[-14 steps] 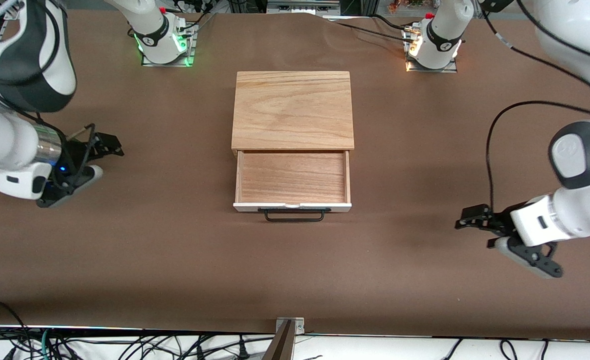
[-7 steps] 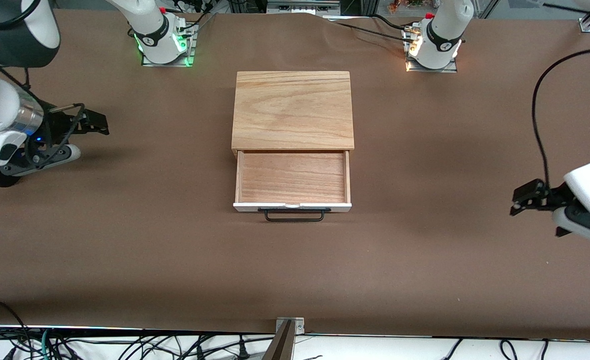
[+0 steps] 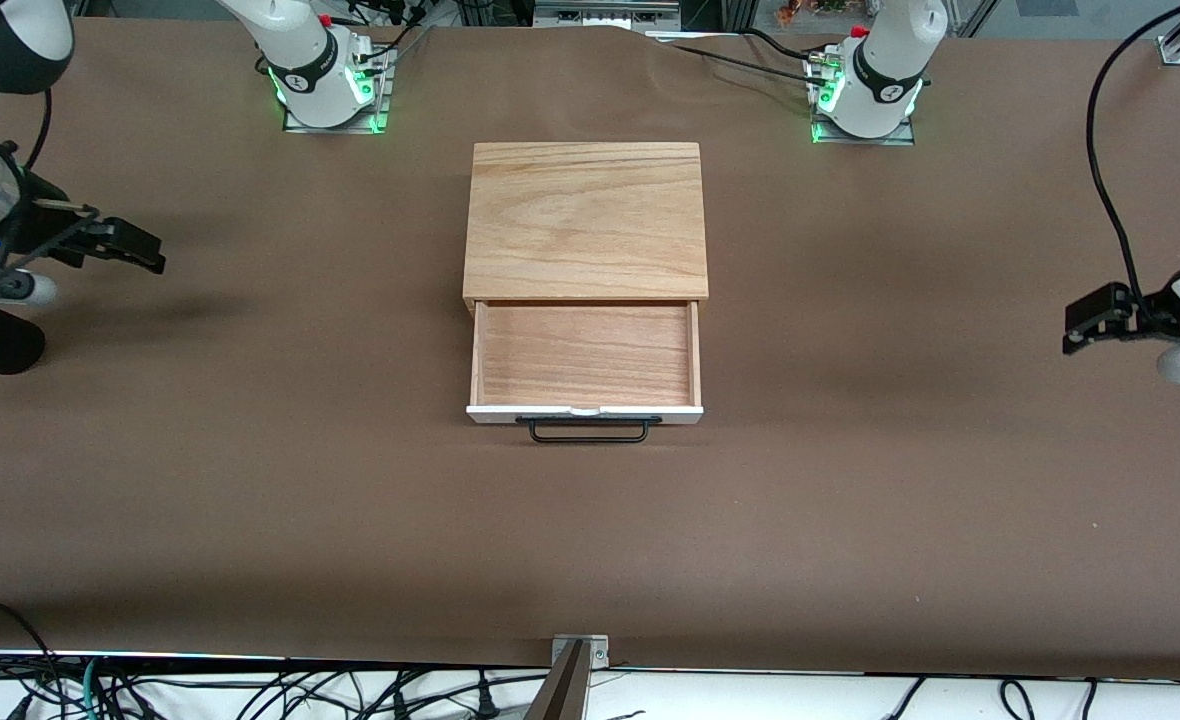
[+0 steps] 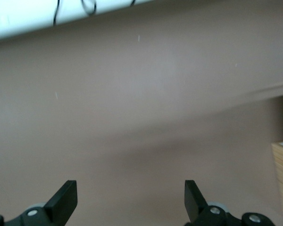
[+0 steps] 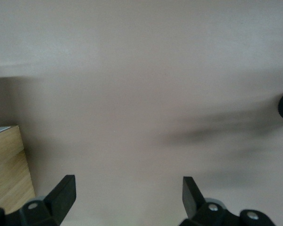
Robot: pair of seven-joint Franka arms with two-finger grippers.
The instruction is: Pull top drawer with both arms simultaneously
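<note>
The top drawer (image 3: 585,365) stands pulled out of the cabinet (image 3: 586,220) at mid-worktop (image 3: 850,520). Both grippers hang well clear of it — left gripper (image 3: 1085,322) toward its own end, right gripper (image 3: 130,245) likewise — jaws spread, holding nothing.

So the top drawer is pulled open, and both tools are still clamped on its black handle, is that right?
Not quite. The top drawer is pulled open, but neither tool is on its black handle. In the front view the left tool hangs over bare table at the left arm's end, and the right tool at the right arm's end. Both wrist views show open fingers with nothing between them.
</note>
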